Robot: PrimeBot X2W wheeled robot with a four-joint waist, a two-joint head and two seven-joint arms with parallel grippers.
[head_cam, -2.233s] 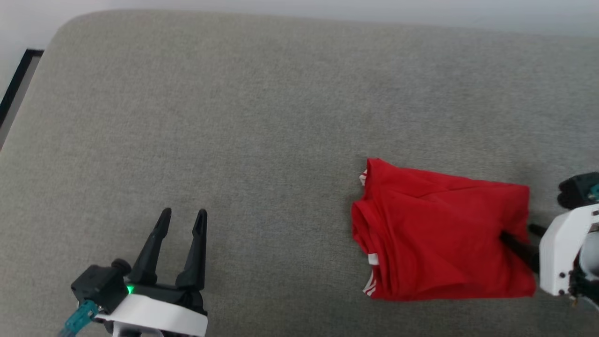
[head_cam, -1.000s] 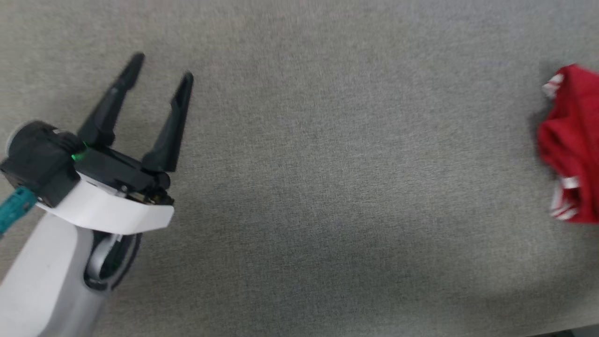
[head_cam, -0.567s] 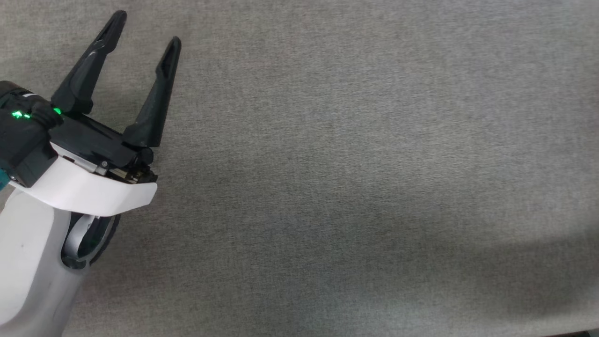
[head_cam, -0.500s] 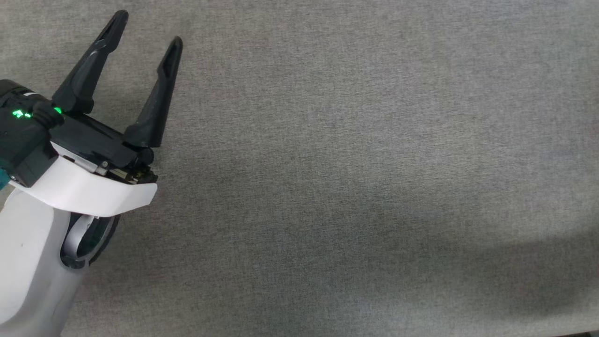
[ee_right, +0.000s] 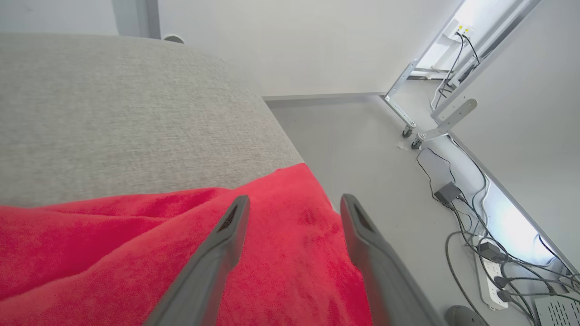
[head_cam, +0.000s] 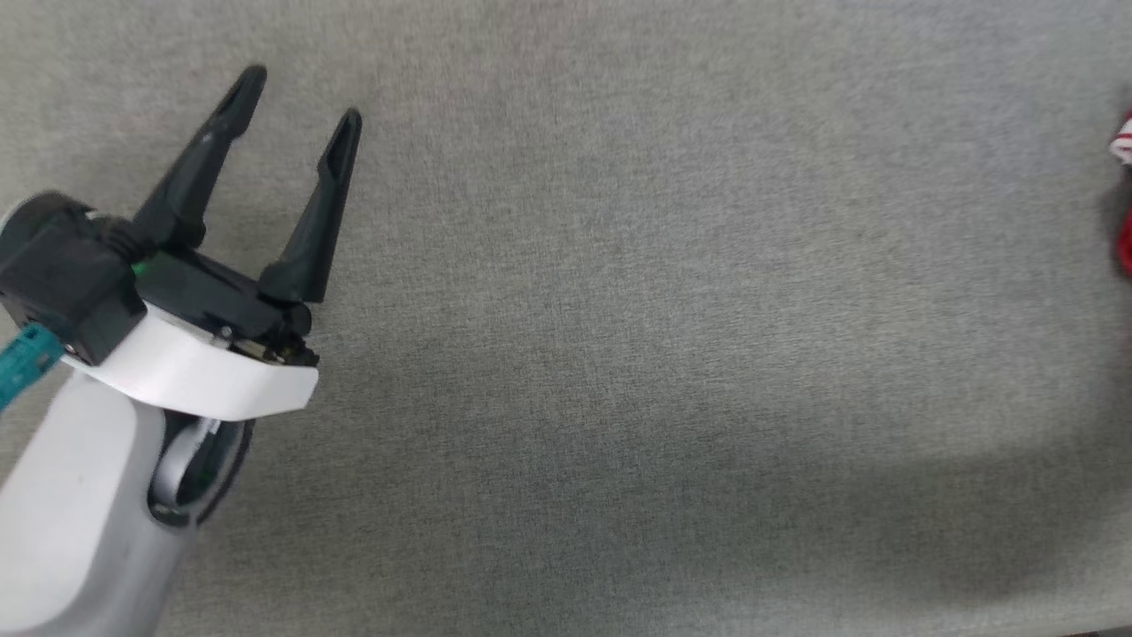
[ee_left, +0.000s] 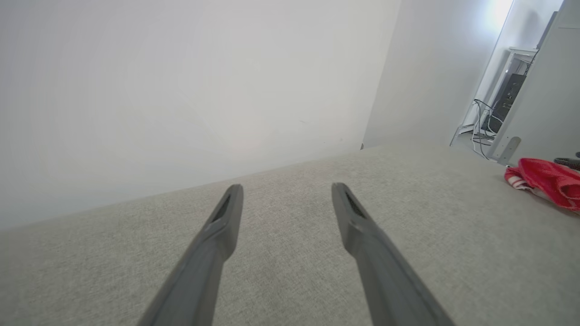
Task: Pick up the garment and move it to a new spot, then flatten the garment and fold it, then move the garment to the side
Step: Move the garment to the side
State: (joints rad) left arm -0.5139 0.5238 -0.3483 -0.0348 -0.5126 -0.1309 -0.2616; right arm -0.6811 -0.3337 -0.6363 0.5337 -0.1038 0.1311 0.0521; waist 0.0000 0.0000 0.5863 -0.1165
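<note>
The garment (ee_right: pixel 113 253), a soft red shirt, lies bunched at the corner of the grey cushion (ee_right: pixel 113 117). My right gripper (ee_right: pixel 292 201) hovers over its edge, open, with the red cloth lying beneath and between the spread fingers but not pinched. In the left wrist view the garment (ee_left: pixel 550 181) shows far to the right with a bit of white striped trim. A sliver of the garment (head_cam: pixel 1124 203) reaches the head view's right edge. My left gripper (head_cam: pixel 296 93) is open over bare cushion, holding nothing.
The grey cushion (head_cam: pixel 663 310) spreads wide between my left gripper and the garment. Beyond its corner the floor (ee_right: pixel 376 154) drops away, with cables and a power strip (ee_right: pixel 494 267) along the wall and a wheeled frame leg (ee_right: pixel 410 129).
The right gripper's jaws are still open. The head camera has swung, so the garment's edge is back at the right border. The left gripper stays open.
</note>
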